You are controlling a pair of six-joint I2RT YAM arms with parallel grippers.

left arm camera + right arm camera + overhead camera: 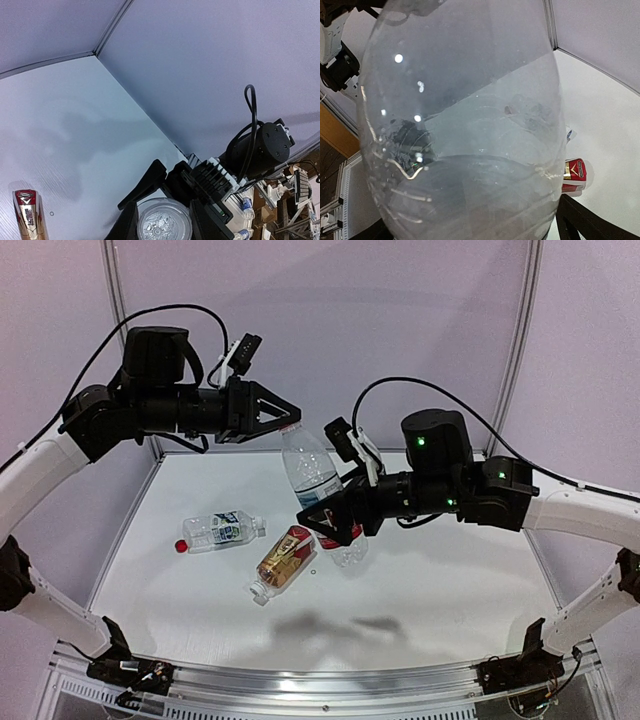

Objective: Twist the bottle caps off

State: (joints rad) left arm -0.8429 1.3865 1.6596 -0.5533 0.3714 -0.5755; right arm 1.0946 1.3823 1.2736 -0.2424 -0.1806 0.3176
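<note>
A clear bottle (312, 472) with a blue-white-red label hangs tilted in the air above the table. My left gripper (290, 423) is shut on its whitish bottle cap (291, 427). In the left wrist view the round top (164, 222) sits between the two black fingers (120, 226). My right gripper (335, 528) stands open around the bottle's lower body. That body (465, 140) fills the right wrist view, and one finger (572, 220) stands just off its side. A clear bottle with a green-blue label (225, 530) and a red cap (183, 546) lies on the table. An amber bottle (285, 558) with a whitish cap (256, 592) lies beside it.
The white table (440, 590) has a raised rim and white walls behind it. The amber bottle's red-gold label also shows in the wrist views (29, 215) (575, 172). A tiny ring (313, 572) lies near the amber bottle. Both arm bases sit at the near edge.
</note>
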